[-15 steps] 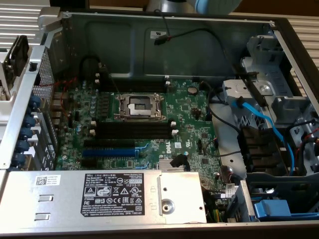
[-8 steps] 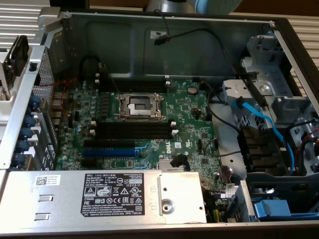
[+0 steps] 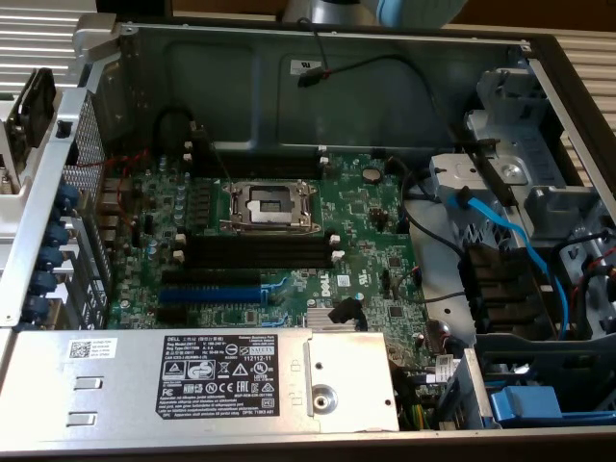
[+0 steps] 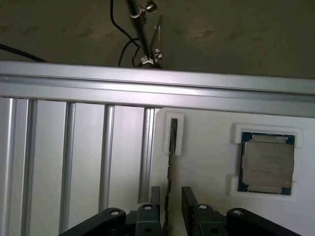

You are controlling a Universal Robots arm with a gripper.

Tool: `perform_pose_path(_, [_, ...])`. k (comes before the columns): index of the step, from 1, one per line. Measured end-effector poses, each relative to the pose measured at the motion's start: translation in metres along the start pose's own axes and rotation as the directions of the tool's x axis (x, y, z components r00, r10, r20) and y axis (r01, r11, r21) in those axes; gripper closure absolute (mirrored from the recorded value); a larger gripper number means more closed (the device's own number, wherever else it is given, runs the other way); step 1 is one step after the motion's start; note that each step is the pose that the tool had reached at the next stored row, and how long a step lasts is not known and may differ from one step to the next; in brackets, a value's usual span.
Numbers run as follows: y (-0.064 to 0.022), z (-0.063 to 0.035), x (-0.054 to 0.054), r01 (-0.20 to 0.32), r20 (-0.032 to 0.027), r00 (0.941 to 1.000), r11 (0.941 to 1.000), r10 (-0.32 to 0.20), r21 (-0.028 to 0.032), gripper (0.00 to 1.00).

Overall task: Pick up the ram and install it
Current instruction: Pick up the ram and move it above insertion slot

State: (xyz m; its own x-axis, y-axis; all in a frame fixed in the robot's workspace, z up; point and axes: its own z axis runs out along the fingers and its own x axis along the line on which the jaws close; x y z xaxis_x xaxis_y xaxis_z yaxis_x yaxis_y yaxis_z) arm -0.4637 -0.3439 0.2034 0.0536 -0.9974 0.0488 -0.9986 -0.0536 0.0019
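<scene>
tool [image 4: 171, 191] part open | ram [image 4: 173, 135] edge-on between its fingers | in white holder [image 4: 206, 147]

The exterior view looks steeply down from close above into an open computer case [image 3: 385, 106], motherboard [image 3: 371, 236] central. The wrist view faces down past the gripper [image 4: 171, 194], close onto a white tray [image 4: 206, 147] and aluminium rail [image 4: 147, 87]. What the 2 views share cannot be told.

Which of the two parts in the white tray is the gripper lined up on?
The ram, the thin dark strip standing on edge; the open gripper straddles it. The square processor lies flat in its own recess, apart.
</scene>
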Motion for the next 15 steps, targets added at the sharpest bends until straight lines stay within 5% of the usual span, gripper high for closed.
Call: perform_pose_path(15, [-0.0011, 0.0017, 0.0, 0.0, -0.0001, 1.0, 1.0, 0.0, -0.0004, 0.69])
